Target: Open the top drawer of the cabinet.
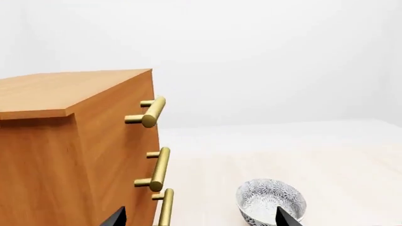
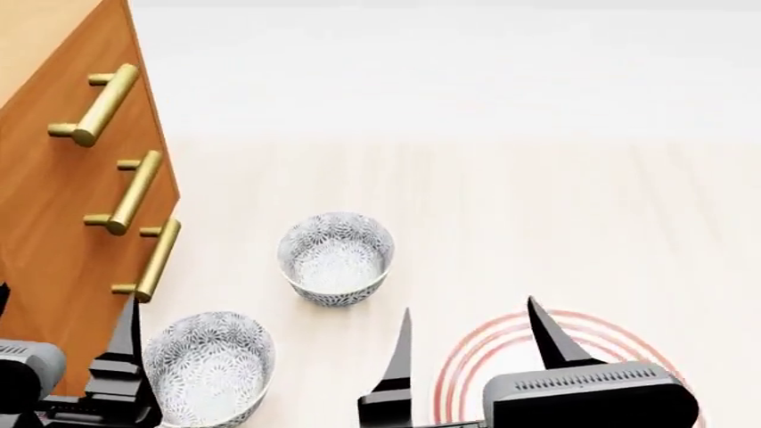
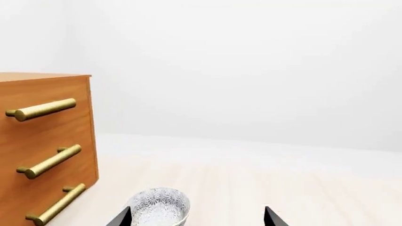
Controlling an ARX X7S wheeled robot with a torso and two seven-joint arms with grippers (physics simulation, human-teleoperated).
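The cabinet (image 2: 36,232) is an orange-brown wooden box at the left, with three brass bar handles stacked on its front. The top drawer (image 2: 48,169) carries the uppermost handle (image 2: 102,105) and sits flush with the front. It also shows in the left wrist view (image 1: 113,108) with its handle (image 1: 152,112), and in the right wrist view (image 3: 56,89). My left gripper (image 2: 66,303) is open and empty, low in front of the cabinet beside the lowest handle (image 1: 165,207). My right gripper (image 2: 470,310) is open and empty, well right of the cabinet.
Two patterned grey-white bowls stand on the pale wooden table: one (image 2: 337,257) mid-table, one (image 2: 210,366) next to my left gripper's fingers. A white plate with a red ring lies under my right gripper. The middle handle (image 2: 131,192) sits between the top and lowest.
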